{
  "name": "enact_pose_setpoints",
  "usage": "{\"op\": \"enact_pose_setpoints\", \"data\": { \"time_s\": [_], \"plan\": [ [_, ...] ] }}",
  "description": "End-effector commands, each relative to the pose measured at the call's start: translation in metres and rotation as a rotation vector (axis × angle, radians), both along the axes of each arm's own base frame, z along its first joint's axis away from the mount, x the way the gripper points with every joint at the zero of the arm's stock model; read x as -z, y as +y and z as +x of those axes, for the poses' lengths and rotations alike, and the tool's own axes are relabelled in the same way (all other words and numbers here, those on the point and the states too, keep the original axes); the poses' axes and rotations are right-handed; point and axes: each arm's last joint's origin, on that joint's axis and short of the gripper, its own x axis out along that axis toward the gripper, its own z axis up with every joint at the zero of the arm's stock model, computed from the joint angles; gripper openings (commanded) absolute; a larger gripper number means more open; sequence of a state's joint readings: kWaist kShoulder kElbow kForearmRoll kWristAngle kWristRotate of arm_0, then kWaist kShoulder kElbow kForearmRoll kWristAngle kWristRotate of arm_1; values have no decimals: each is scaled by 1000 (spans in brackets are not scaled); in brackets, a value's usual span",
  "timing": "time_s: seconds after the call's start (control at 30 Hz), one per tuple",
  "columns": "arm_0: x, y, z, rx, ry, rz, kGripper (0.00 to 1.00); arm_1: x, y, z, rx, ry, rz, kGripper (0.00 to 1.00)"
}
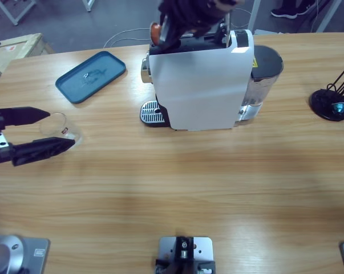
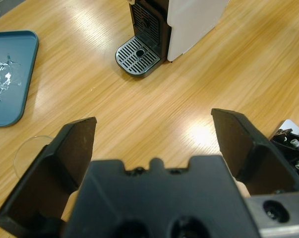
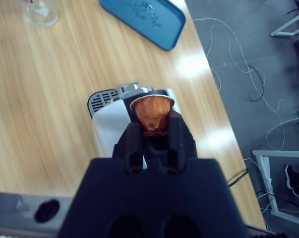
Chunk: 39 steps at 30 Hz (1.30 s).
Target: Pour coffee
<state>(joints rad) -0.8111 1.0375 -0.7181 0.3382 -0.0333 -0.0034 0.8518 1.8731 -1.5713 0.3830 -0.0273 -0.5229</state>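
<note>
No coffee shows anywhere; the small clear glass [image 1: 60, 129] looks empty, though that's hard to be sure of from above. The glass stands on the wooden table [image 1: 189, 188] well off from the white coffee machine [image 1: 203, 85], out on the side its drip tray [image 1: 150, 112] faces. The left gripper [image 1: 49, 130] has its jaws spread wide apart with the glass outside them, and contact can't be made out; in the left wrist view only the rim of the glass [image 2: 28, 151] peeks out beside one jaw. Right over the top of the coffee machine, the right gripper [image 3: 152, 130] has its jaws squeezed onto an orange-copper capsule [image 3: 153, 114], foil face turned away from the wrist camera. A blue tray [image 1: 90, 76] lies on the table beyond the glass, nearer the machine's back edge side. On the opposite side of the machine, well apart, sits a black round stand base [image 1: 330, 104].
</note>
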Motion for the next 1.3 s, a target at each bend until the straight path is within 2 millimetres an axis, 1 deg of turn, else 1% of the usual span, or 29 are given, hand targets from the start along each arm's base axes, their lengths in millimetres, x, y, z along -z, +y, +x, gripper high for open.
{"op": "enact_pose_setpoints", "data": {
  "time_s": [0.03, 0.3, 0.73, 0.9, 0.93, 0.97, 1.0, 1.03, 1.07, 1.1, 1.2, 1.3],
  "plan": [
    [7, -3, 3, -9, 29, 34, 991, 39, 1, 8, 19, 67, -65, 0],
    [8, -2, 2, -11, 31, 33, 991, 44, -10, 23, 72, 62, -75, 0],
    [12, 1, -1, -14, 37, 40, 991, 49, 0, 18, 7, 108, -47, 0],
    [13, 1, -1, -16, 39, 41, 991, 53, 1, 17, 9, 117, -53, 0],
    [13, 1, -1, -15, 39, 41, 991, 53, 1, 17, 13, 119, -52, 23],
    [13, 1, -1, -15, 38, 41, 991, 52, 0, 17, 17, 118, -51, 249],
    [13, 1, -1, -16, 38, 40, 991, 51, 0, 17, 27, 109, -52, 556],
    [13, 2, -1, -19, 35, 41, 992, 49, -1, 18, 44, 97, -53, 827],
    [12, 2, -1, -25, 30, 42, 994, 46, -2, 18, 70, 79, -54, 961],
    [12, 3, -1, -37, 22, 45, 995, 43, -3, 17, 92, 61, -50, 997],
    [8, 9, -3, -81, -16, 44, 996, 29, -6, 10, 111, 24, -21, 1000],
    [9, 10, -4, -79, -16, 41, 996, 1, -8, -8, 109, -27, 42, 1000]
  ]
}}
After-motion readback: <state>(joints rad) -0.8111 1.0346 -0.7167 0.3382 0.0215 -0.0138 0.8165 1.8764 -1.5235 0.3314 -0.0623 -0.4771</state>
